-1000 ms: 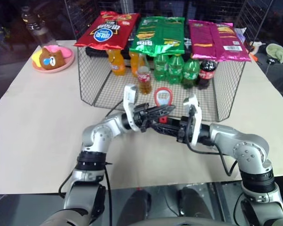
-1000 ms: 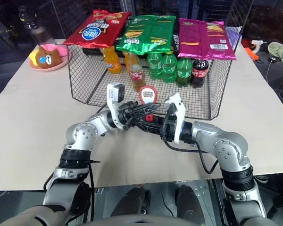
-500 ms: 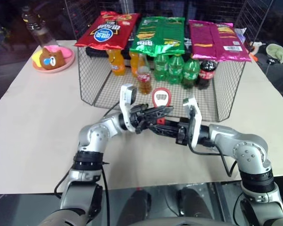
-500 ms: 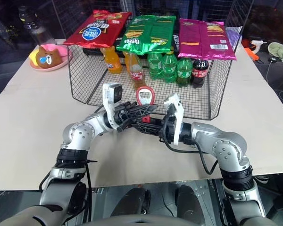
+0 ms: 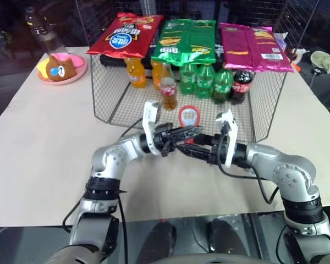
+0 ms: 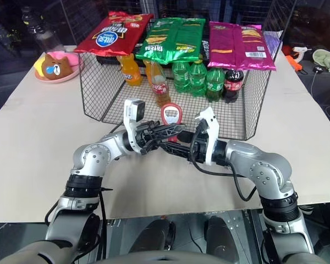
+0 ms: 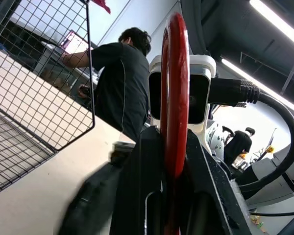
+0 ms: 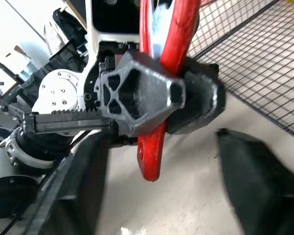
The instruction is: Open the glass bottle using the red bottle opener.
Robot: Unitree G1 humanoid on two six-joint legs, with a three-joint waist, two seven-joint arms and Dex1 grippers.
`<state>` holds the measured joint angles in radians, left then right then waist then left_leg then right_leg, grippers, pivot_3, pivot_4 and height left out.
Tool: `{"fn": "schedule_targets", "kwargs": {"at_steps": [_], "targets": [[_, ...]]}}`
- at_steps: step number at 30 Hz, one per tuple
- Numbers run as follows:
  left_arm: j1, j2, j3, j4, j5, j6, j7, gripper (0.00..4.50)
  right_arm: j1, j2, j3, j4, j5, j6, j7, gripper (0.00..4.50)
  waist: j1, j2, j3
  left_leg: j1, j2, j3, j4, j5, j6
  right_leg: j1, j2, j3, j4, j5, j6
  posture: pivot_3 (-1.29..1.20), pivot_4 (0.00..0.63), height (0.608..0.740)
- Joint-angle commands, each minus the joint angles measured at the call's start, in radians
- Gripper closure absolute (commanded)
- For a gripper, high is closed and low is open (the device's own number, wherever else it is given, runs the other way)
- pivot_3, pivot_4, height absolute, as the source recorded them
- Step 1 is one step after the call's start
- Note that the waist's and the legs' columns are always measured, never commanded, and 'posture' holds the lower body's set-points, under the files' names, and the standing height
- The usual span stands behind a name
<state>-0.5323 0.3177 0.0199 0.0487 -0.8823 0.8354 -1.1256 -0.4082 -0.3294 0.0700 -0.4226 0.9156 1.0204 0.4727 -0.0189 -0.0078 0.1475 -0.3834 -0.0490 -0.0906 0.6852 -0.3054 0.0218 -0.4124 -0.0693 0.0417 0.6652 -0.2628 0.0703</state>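
The red bottle opener [image 5: 189, 116] stands upright over the table in front of the wire basket, loop head up. My left gripper [image 5: 188, 133] reaches in from the left and is shut on its handle. In the left wrist view the opener [image 7: 175, 93] rises edge-on between the black fingers [image 7: 137, 191]. My right gripper [image 5: 191, 149] points in from the right, just below the left one, open. In the right wrist view its fingers [image 8: 76, 186] stand wide on both sides of the handle's lower end [image 8: 153, 152]. The glass bottle [image 5: 168, 92] stands inside the basket, behind the opener.
The wire basket [image 5: 110, 104] also holds orange bottles [image 5: 135, 72], green bottles [image 5: 204, 81] and a dark cola bottle [image 5: 241, 84], with snack bags [image 5: 187, 41] lying on top. A pink plate with a bear toy [image 5: 59, 69] sits far left. A person [image 7: 120, 83] stands in the background.
My right gripper has opened and let go of the opener's handle. The left gripper keeps its hold, and the opener has stayed in place.
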Motion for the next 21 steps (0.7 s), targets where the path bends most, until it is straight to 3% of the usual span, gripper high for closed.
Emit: {"fn": "schedule_targets", "kwargs": {"at_steps": [1,5,10,13,14,20,21], "targets": [[0.000,-0.006,-0.003,-0.033,-0.001,-0.008,0.004,4.50,-0.012,0.008,0.000,-0.024,0.000,-0.018,0.002,0.61,0.000,0.000,0.000,0.000,0.000,0.000,0.000,0.000,0.000,0.000,0.000,0.000,0.000,0.000,0.000,0.00,0.150,0.740],[0.001,-0.011,0.000,-0.035,0.000,-0.014,0.007,4.50,-0.012,0.017,-0.003,-0.028,0.002,-0.016,-0.001,0.61,0.000,0.000,0.000,0.000,0.000,0.000,0.000,0.000,0.000,0.000,0.000,0.000,0.000,0.000,0.000,0.00,0.150,0.740],[0.000,-0.012,0.002,-0.032,-0.001,-0.019,0.009,4.50,-0.012,0.019,-0.003,-0.029,0.000,-0.012,0.002,2.66,0.000,0.000,0.000,0.000,0.000,0.000,0.000,0.000,0.000,0.000,0.000,0.000,0.000,0.000,0.000,0.00,0.150,0.740],[0.000,-0.011,0.002,-0.032,-0.002,-0.018,0.009,4.50,-0.013,0.018,-0.003,-0.028,0.003,-0.010,0.005,4.18,0.000,0.000,0.000,0.000,0.000,0.000,0.000,0.000,0.000,0.000,0.000,0.000,0.000,0.000,0.000,0.00,0.150,0.740],[0.001,-0.012,0.003,-0.033,-0.002,-0.017,0.009,4.50,-0.012,0.017,-0.003,-0.029,0.006,-0.009,0.007,4.44,0.000,0.000,0.000,0.000,0.000,0.000,0.000,0.000,0.000,0.000,0.000,0.000,0.000,0.000,0.000,0.00,0.150,0.740],[-0.005,-0.023,0.020,-0.019,-0.002,-0.027,0.024,4.50,-0.016,0.013,0.002,-0.023,0.007,-0.002,0.005,4.44,0.000,0.000,0.000,0.000,0.000,0.000,0.000,0.000,0.000,0.000,0.000,0.000,-0.001,0.000,0.000,0.00,0.150,0.740],[-0.005,-0.025,0.023,-0.020,0.000,-0.033,0.024,4.10,-0.015,0.013,0.002,-0.023,0.007,-0.001,0.004,4.48,0.001,0.000,0.000,0.000,0.000,0.000,0.000,0.000,0.000,0.000,0.000,0.000,-0.001,0.000,0.000,0.00,0.150,0.740]]}}
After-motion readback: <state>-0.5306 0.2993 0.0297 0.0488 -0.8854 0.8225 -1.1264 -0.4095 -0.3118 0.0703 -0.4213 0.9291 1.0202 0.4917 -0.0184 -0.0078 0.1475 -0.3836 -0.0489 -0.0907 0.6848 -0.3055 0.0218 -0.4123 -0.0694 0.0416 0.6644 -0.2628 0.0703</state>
